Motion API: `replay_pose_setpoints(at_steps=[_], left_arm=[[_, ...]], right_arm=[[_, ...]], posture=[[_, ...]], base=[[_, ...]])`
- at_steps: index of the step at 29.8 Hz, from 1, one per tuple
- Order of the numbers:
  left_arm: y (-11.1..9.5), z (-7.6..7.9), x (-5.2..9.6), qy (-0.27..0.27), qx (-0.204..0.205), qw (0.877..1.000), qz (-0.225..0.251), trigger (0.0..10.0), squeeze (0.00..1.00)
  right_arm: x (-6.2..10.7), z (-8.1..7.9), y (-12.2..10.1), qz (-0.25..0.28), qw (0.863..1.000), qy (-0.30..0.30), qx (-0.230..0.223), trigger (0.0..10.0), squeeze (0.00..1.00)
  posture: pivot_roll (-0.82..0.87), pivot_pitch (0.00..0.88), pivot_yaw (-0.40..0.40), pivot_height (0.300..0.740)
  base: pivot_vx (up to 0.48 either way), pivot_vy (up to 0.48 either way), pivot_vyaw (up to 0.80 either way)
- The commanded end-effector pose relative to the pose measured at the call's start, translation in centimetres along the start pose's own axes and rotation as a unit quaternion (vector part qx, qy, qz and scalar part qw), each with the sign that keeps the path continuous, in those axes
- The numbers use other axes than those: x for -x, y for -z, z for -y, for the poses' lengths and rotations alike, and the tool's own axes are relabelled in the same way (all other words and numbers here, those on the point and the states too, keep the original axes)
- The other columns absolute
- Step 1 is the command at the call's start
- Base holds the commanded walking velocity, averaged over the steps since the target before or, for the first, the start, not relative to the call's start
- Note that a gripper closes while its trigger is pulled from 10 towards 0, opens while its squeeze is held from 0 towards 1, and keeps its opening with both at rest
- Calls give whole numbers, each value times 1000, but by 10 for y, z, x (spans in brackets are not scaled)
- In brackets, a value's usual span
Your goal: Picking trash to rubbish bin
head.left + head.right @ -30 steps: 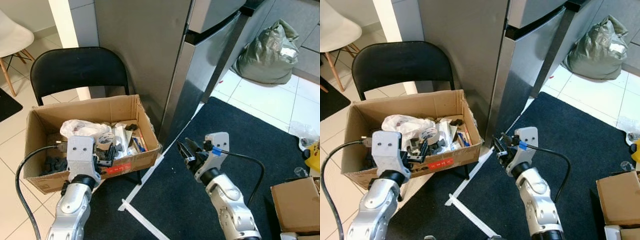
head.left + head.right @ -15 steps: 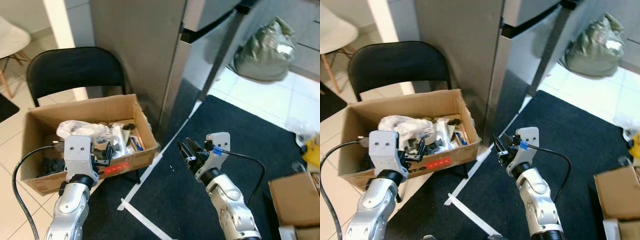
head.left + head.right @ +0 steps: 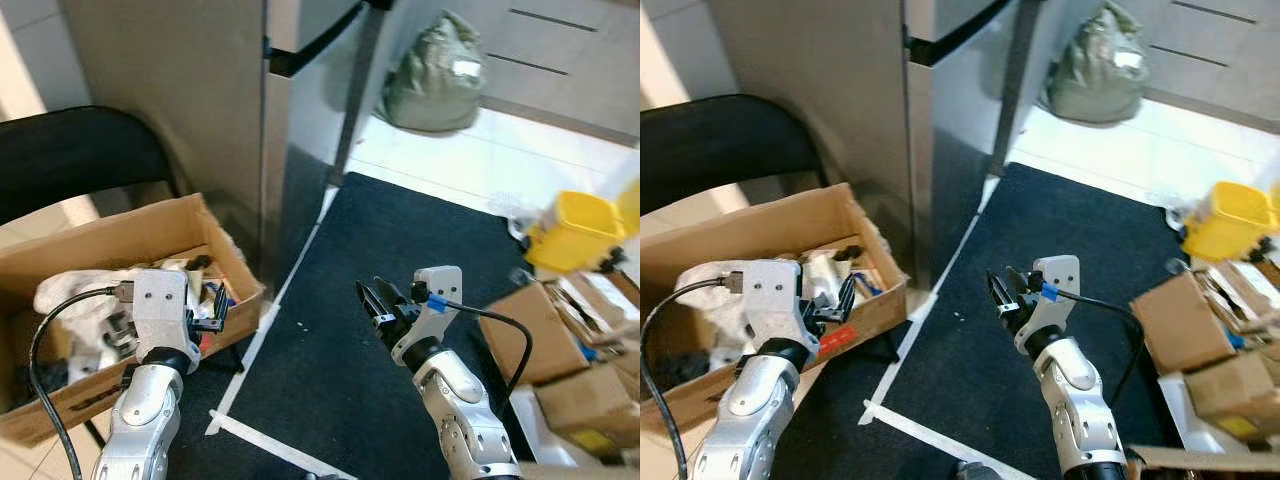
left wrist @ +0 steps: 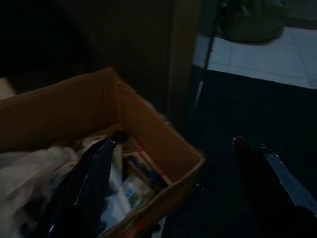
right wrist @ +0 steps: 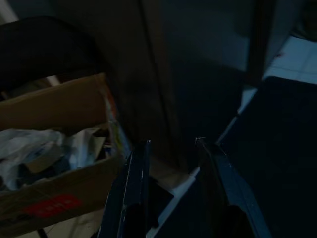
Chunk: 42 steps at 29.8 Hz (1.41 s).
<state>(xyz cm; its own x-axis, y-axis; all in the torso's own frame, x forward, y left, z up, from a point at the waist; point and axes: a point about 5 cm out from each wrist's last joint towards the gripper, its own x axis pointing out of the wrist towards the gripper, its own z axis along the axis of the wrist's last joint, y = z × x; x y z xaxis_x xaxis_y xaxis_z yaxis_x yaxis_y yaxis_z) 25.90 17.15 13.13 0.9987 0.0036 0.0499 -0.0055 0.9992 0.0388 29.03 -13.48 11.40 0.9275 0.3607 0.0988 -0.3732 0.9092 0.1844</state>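
The robot stands over a dark mat (image 3: pixel 400 290) beside a steel fridge (image 3: pixel 190 90). On its left, a cardboard box (image 3: pixel 120 250) full of trash — crumpled white plastic (image 3: pixel 75 295), paper and packets — sits in front of a black chair (image 3: pixel 70 150). The left gripper (image 3: pixel 215 310) hovers at the box's near corner, its fingers (image 4: pixel 84 188) spread wide and empty. The right gripper (image 3: pixel 378 303) hangs above the mat, fingers a narrow gap apart, holding nothing. A grey-green rubbish bag (image 3: pixel 435 75) leans by the cupboards, well apart. On the robot's right lie a yellow container (image 3: pixel 580 230) and more cardboard boxes (image 3: pixel 545 335).
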Motion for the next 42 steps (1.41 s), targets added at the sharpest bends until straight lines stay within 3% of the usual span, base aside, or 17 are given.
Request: replay_pose_setpoints(at_steps=[1,42], left_arm=[[4,1,1,1,-3,1000,-11,10000,0],[6,1,1,17,-20,1000,-16,10000,0]], right_arm=[[4,3,3,-7,1000,6,-5,10000,0],[8,4,8,-13,1000,17,-4,10000,0]], posture=[[42,160,-59,740],[49,136,-43,740]], base=[[0,0,-563],[0,0,-582]])
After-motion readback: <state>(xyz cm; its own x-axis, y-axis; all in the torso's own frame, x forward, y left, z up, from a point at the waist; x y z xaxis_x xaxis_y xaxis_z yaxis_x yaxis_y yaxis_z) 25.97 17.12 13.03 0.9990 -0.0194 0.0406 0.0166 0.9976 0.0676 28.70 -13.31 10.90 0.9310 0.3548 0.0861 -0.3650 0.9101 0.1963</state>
